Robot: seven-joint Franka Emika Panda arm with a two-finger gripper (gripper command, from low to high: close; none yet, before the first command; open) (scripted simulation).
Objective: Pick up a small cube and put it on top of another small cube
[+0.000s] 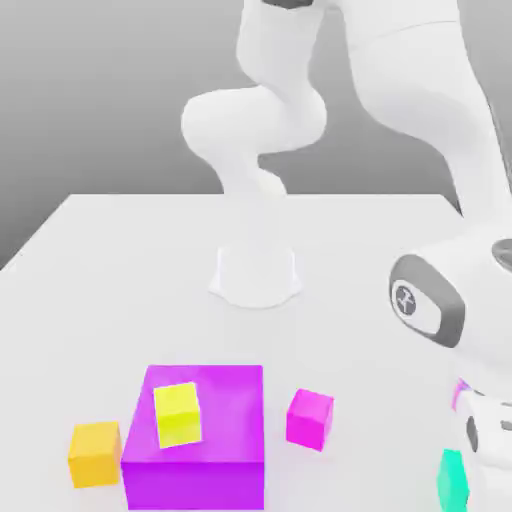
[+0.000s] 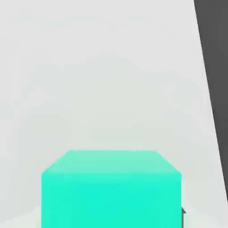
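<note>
From the exterior view I have the white table (image 1: pixel 120 270) running back to a plain grey wall, with the arm's round base (image 1: pixel 256 275) planted on the far middle of it. Nearest to me, towards that view's left, sits the big purple block (image 1: pixel 200 440) with the yellow cube (image 1: pixel 178 414) resting on its top face, close to the block's left edge. Just left of the block, apart from it, is the orange cube (image 1: pixel 95 454) on the table. To the block's right, with a small gap, stands the magenta cube (image 1: pixel 309 417). The arm sweeps over from the base and comes down at the view's right edge, where the wrist and hand (image 1: pixel 480 420) hang low. The teal cube (image 1: pixel 453 480) shows as a sliver in the near right corner, tucked against the hand and partly hidden by it. It lies well apart from the purple block, with the magenta cube between them.

In the hand view the teal cube (image 2: pixel 111 191) sits right under the camera, top face and one side showing, held in the pincer above the white tabletop (image 2: pixel 98 80). A dark strip of the room (image 2: pixel 216 67) runs beyond the table's edge. I cannot tell how wide the pincer stands.
</note>
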